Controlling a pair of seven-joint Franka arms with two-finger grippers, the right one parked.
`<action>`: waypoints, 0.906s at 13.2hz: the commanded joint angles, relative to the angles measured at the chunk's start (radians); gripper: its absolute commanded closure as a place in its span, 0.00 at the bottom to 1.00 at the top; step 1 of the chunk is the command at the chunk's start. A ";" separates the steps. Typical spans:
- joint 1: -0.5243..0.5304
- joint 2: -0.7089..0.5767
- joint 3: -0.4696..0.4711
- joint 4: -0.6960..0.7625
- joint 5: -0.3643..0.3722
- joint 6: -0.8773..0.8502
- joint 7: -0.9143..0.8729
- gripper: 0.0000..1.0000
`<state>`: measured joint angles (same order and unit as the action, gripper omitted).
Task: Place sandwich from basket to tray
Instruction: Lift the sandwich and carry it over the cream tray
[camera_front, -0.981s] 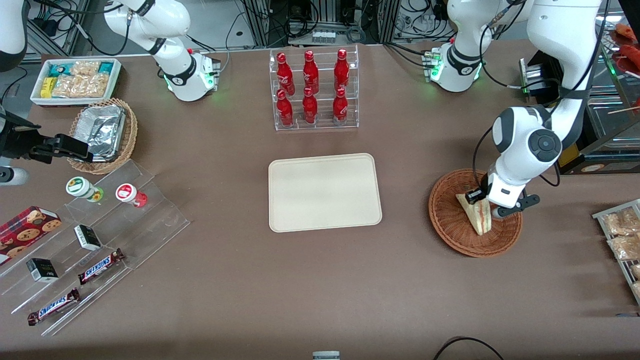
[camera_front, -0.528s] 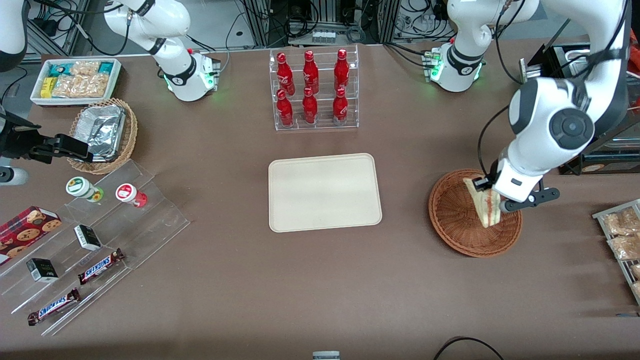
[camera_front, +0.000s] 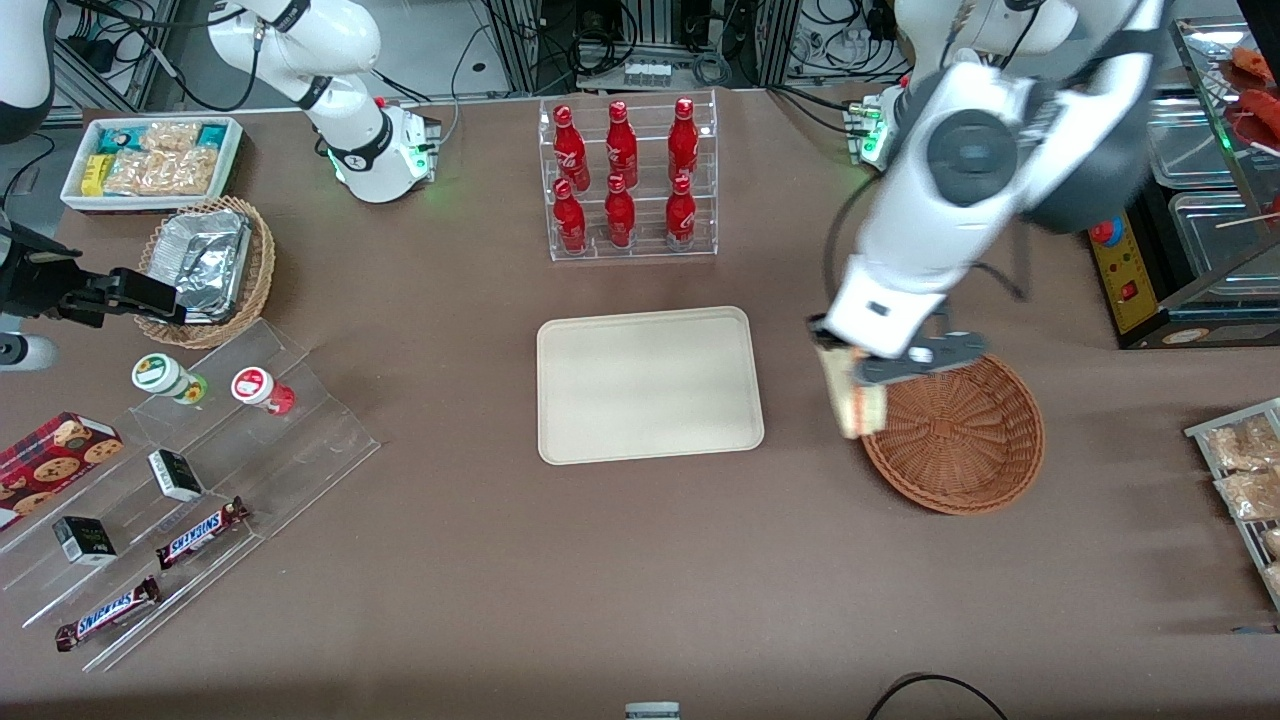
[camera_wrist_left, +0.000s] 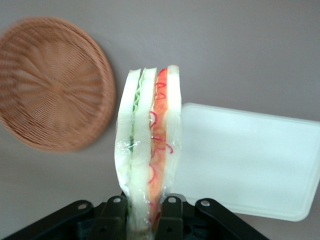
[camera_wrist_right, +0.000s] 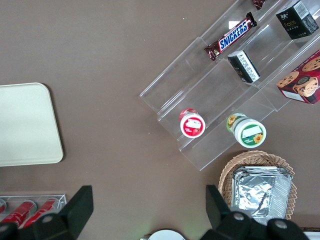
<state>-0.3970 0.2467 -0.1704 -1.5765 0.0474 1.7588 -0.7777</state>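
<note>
My left gripper (camera_front: 858, 372) hangs in the air between the basket and the tray, shut on the sandwich (camera_front: 855, 400). The sandwich (camera_wrist_left: 147, 150) is a wrapped white-bread wedge with green and red-orange filling, pinched at its narrow end between the black fingers (camera_wrist_left: 171, 217) of the gripper (camera_wrist_left: 144, 220). It dangles over the rim of the reddish-brown wicker basket (camera_front: 965, 435), on the side facing the tray. Nothing lies in the basket (camera_wrist_left: 47, 87). The beige tray (camera_front: 648, 385) lies flat at the table's middle with nothing on it, and shows as the tray (camera_wrist_left: 250, 160) in the left wrist view.
A clear rack of red bottles (camera_front: 627, 180) stands farther from the front camera than the tray. Bagged pastries (camera_front: 1240, 470) lie at the working arm's end. A clear stepped shelf with snacks (camera_front: 190, 470), a tan basket with foil container (camera_front: 205, 265) and a white bin (camera_front: 150, 160) sit toward the parked arm's end.
The gripper has lifted the sandwich out of the basket and carried it toward the tray, past the basket's rim. The basket now holds nothing.
</note>
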 joint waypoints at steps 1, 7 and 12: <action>-0.115 0.168 0.012 0.133 0.012 0.008 -0.074 1.00; -0.264 0.394 0.014 0.217 0.060 0.141 -0.186 1.00; -0.336 0.494 0.017 0.214 0.063 0.267 -0.201 1.00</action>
<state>-0.7022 0.7003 -0.1687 -1.3978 0.0894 2.0072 -0.9561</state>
